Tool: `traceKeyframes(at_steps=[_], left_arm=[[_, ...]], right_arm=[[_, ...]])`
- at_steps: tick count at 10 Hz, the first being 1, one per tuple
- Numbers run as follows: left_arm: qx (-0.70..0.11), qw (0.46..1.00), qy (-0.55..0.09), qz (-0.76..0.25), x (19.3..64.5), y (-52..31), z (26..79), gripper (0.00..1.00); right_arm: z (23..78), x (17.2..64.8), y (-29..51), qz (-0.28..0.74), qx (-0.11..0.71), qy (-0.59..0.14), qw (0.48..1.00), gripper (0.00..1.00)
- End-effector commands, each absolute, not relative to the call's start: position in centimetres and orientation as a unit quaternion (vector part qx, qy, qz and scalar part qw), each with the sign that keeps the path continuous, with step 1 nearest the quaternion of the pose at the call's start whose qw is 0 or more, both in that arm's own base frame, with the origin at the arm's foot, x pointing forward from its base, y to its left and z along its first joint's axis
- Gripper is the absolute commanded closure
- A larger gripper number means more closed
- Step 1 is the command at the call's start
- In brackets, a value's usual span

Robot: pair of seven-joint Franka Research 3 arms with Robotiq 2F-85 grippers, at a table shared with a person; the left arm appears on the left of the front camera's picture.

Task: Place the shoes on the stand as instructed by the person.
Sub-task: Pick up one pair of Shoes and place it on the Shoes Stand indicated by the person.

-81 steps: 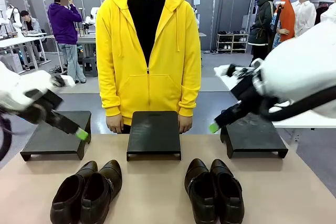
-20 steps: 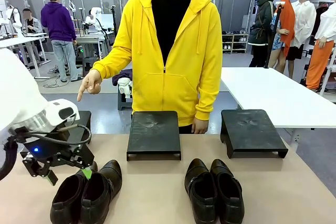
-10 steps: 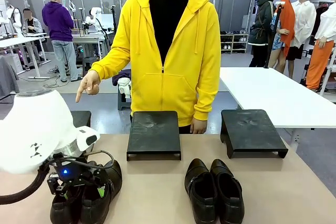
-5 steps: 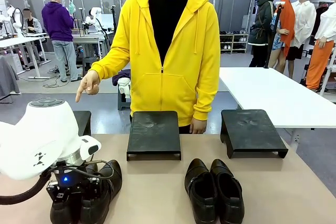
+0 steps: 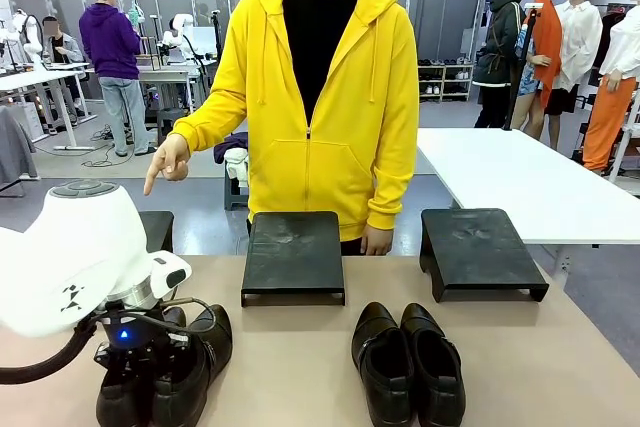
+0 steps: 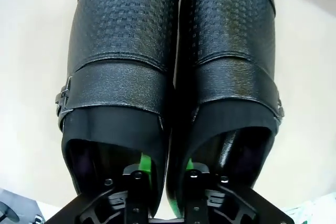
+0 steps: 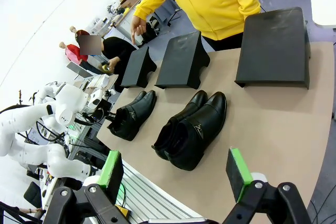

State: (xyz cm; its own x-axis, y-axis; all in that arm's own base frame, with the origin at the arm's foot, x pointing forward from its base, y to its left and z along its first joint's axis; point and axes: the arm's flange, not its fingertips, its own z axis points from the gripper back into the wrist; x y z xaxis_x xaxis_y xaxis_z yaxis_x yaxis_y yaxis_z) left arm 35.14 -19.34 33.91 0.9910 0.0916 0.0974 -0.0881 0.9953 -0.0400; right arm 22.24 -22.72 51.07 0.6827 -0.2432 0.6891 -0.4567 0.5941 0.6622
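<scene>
The tan counter (image 5: 300, 367) lies bare between the two pairs and out to its right edge. Behind three flat, matte black stands (image 5: 293, 252) is the person (image 5: 320, 97), one hand (image 5: 165, 162) pointing down to the left. The strapped pair (image 6: 126, 51), weave-embossed, sits front left; the left gripper (image 6: 165, 174) has its jaws nearly closed, pinching both inner walls. The glossy pair (image 5: 407, 362) sits right of centre. The right gripper (image 7: 173, 169) has its jaws spread wide and empty.
</scene>
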Motion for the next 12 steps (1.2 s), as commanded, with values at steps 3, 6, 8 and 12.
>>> traceKeyframes(at_steps=[3, 6, 8, 12], left_arm=[[-0.039, 0.996, -0.081, 0.025, 28.5, -15.0, 33.1, 1.0], [-0.083, 0.991, -0.097, -0.037, 29.9, -14.2, 39.6, 1.0], [-0.07, 0.986, -0.144, -0.034, 30.6, -11.3, 44.8, 1.0], [-0.035, 0.982, -0.183, -0.041, 31.6, -6.4, 48.1, 1.0]], right_arm=[[51.1, 22.3, -22.8, 0.074, 0.445, -0.401, 0.797, 0.0], [51.1, 22.3, -22.8, 0.074, 0.445, -0.401, 0.797, 0.0], [51.1, 22.3, -22.8, 0.074, 0.445, -0.401, 0.797, 0.0], [51.1, 22.3, -22.8, 0.074, 0.445, -0.401, 0.797, 0.0]])
